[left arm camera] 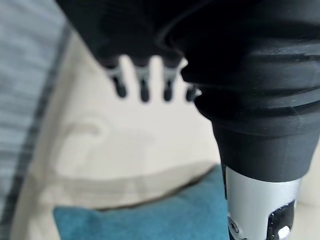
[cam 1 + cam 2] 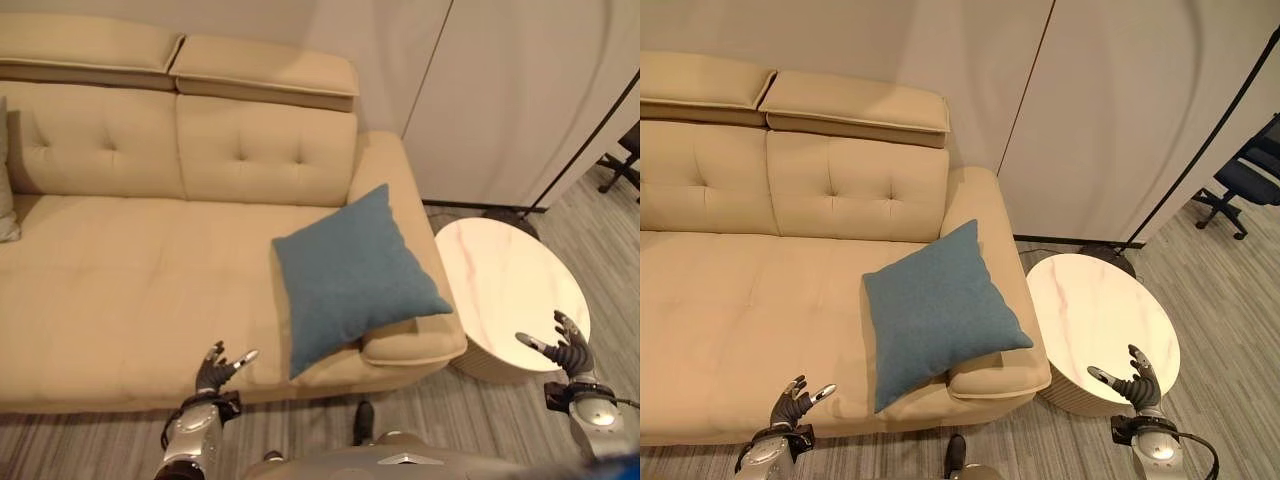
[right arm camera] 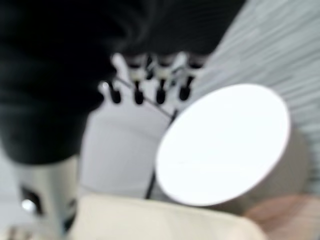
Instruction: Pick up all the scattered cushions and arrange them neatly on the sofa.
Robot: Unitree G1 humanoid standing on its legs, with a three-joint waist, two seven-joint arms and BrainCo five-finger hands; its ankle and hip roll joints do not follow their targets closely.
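Note:
A blue square cushion (image 2: 350, 275) lies tilted on the right end of the beige sofa (image 2: 130, 290), leaning over the low armrest (image 2: 415, 340); it also shows in the left wrist view as the blue cushion (image 1: 145, 220). My left hand (image 2: 215, 370) hovers open by the seat's front edge, left of the cushion and apart from it. My right hand (image 2: 568, 348) is open over the near edge of the round table, holding nothing. A pale grey cushion (image 2: 6, 200) peeks in at the sofa's far left.
A round white marble-top table (image 2: 500, 280) stands right of the armrest. Grey plank floor (image 2: 1230, 300) runs to the right, with a black office chair (image 2: 1250, 175) at the far right. A white wall and panels (image 2: 500, 90) back the sofa.

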